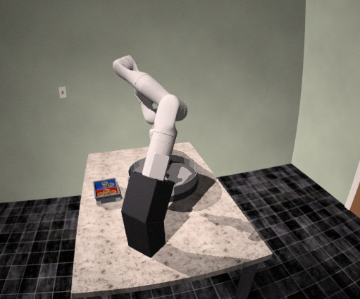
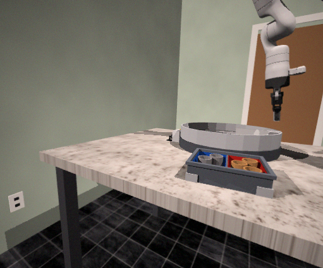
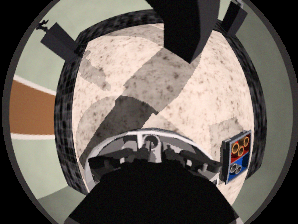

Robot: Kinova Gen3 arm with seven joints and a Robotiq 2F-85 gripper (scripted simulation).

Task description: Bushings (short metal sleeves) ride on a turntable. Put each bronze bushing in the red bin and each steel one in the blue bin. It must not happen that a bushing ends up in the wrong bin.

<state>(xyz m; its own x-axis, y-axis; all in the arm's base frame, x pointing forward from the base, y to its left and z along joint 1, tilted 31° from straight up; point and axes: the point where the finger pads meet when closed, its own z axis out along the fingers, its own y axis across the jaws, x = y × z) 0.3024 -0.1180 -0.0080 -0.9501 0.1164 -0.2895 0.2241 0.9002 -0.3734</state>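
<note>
My gripper [image 2: 277, 117] [image 3: 156, 146] hangs above the far right part of the round grey turntable [image 1: 189, 187] [image 2: 229, 140], pointing down. Its fingers stand apart with nothing seen between them: open; the arm hides it in the top view. Two steel bushings [image 2: 205, 159] [image 2: 217, 158] are in the blue bin [image 1: 98, 185] [image 2: 204, 154]. Three bronze bushings [image 2: 239, 164] [image 2: 250, 162] [image 2: 252, 170] are in the red bin [image 1: 100, 190] [image 2: 235, 158]. A small round grey form [image 3: 151, 140] shows beside a light bar on the turntable; I cannot tell what it is.
The bins share one dark tray [image 1: 108, 201] [image 2: 226, 182] [image 3: 225, 165], beside the turntable near the table's edge. The turntable has a raised wall. The black arm base [image 1: 144, 211] stands on the speckled table [image 1: 104, 254].
</note>
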